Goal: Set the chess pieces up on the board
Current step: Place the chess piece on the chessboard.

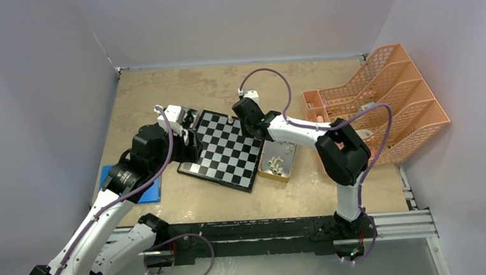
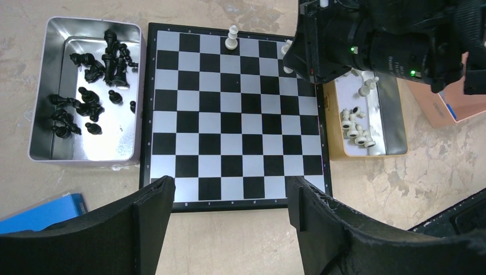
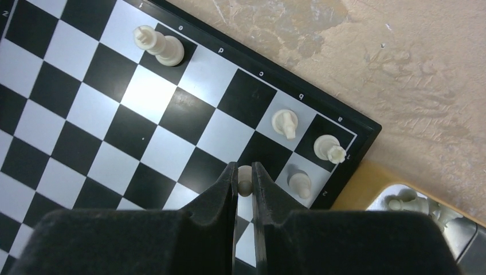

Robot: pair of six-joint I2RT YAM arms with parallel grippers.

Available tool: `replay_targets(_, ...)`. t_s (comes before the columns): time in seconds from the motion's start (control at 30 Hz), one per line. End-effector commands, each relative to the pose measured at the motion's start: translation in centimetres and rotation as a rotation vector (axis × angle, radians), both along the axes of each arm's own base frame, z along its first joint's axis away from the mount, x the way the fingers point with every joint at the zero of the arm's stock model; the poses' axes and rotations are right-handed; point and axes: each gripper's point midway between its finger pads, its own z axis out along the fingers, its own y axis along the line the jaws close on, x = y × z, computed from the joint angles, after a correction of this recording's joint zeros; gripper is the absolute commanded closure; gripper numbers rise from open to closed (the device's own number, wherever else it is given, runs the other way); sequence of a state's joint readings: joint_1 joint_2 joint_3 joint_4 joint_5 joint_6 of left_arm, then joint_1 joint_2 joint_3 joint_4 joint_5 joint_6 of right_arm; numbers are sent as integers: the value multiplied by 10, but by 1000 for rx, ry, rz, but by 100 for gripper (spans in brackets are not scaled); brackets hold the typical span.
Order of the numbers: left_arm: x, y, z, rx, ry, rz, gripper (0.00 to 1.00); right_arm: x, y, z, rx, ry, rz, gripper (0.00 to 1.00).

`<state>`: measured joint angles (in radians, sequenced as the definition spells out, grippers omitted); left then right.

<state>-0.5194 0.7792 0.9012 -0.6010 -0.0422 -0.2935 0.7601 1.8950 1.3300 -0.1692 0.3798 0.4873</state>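
The chessboard (image 1: 225,150) lies mid-table, also in the left wrist view (image 2: 235,117) and right wrist view (image 3: 103,120). My right gripper (image 3: 245,182) is shut on a cream-white pawn (image 3: 245,177) just above the board's far right corner. Beside it stand a white pawn (image 3: 300,182), a rook (image 3: 330,148), a knight (image 3: 285,122) and a king (image 3: 160,46). My left gripper (image 2: 229,200) is open and empty above the board's near edge. Black pieces (image 2: 94,86) lie in the left tray. White pieces (image 2: 358,129) lie in the right tray.
A silver metal tray (image 2: 43,97) sits left of the board and a tan-rimmed tray (image 1: 279,164) sits right of it. An orange plastic rack (image 1: 385,100) stands at the far right. A blue flat object (image 1: 143,189) lies near the left arm.
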Motion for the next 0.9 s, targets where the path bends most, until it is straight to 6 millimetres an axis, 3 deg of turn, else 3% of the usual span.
replay_targets(0.0, 4, -2, 5, -14, -28, 0, 28, 13, 2, 10, -7, -40, -46, 85)
replay_targets(0.5, 4, -3, 4, -13, -22, -4, 28, 14, 1, -8, -32, -13, -61, 84)
replay_targets(0.87, 5, -3, 3, -10, -17, -6, 28, 14, 2, -7, -26, -13, -63, 78)
